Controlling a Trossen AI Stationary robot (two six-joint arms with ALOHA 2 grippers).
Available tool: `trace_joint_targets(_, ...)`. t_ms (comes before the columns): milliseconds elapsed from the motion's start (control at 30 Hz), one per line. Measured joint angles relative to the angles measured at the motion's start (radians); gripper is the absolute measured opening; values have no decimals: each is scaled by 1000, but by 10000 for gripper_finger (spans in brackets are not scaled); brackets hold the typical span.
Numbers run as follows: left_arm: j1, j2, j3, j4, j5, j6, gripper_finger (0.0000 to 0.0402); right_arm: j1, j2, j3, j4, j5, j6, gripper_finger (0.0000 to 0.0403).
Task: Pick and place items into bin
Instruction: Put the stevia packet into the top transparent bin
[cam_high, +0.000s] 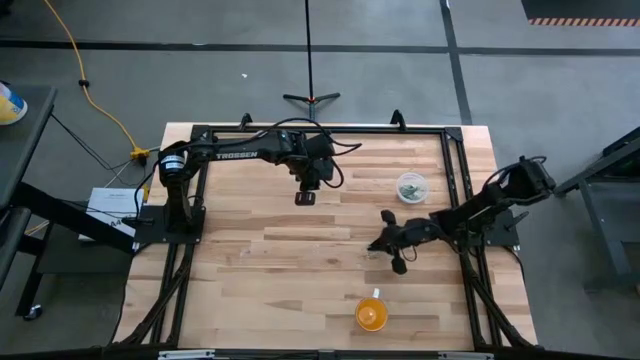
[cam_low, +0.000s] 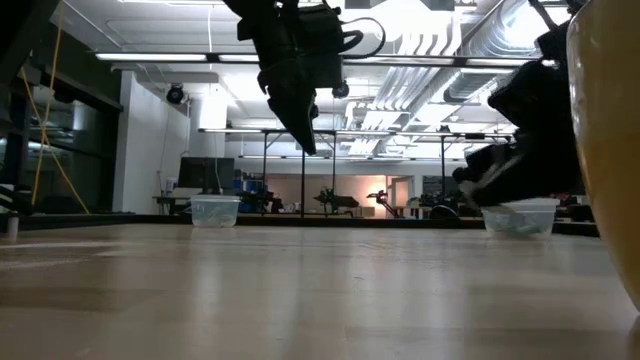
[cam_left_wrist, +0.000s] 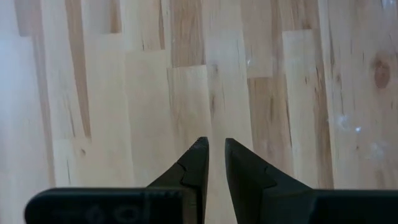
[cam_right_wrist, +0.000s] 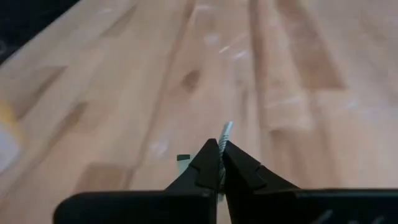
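Observation:
A clear round cup (cam_high: 411, 186) stands on the table's far right part and holds several tiny pale green-grey pieces. It shows too in the low view (cam_low: 520, 218). My right gripper (cam_high: 373, 246) is low over the table's middle, left of and nearer than that cup, and is shut on one thin pale piece (cam_right_wrist: 225, 133). Another small pale bit (cam_right_wrist: 182, 159) of that piece shows beside its fingers. My left gripper (cam_high: 305, 197) hangs above the far middle of the table, pointing down, its fingers (cam_left_wrist: 216, 149) a narrow gap apart and holding nothing. My right gripper pinches the thin pale piece (cam_right_wrist: 226, 129) between its two fingertips. The piece's end sticks out past the tips. The fingers slant down toward the table's left side. Whether the piece touches the wood, I cannot tell.
An orange cup (cam_high: 371, 313) stands near the table's near edge, and fills the right edge of the low view (cam_low: 605, 140). A second clear cup (cam_low: 215, 210) shows on the left of the low view. Bare wood (cam_high: 260, 270) spreads over the table's left and middle.

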Motion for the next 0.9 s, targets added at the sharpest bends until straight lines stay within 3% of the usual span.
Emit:
trace_joint_targets(133, 0, 0, 0, 33, -4, 22, 88, -29, 0, 33, 6, 89, -61, 3)
trace_joint_targets(433, 0, 0, 0, 88, 0, 22, 88, -120, 0, 131, 40, 110, -215, 2)
trace_joint_targets(633, -1, 0, 0, 90, 5, 15, 88, -182, 0, 186, 46, 210, -312, 1)
trace_joint_targets(900, 0, 0, 0, 141, 99, 15, 88, -269, 0, 232, 91, 241, -401, 1)
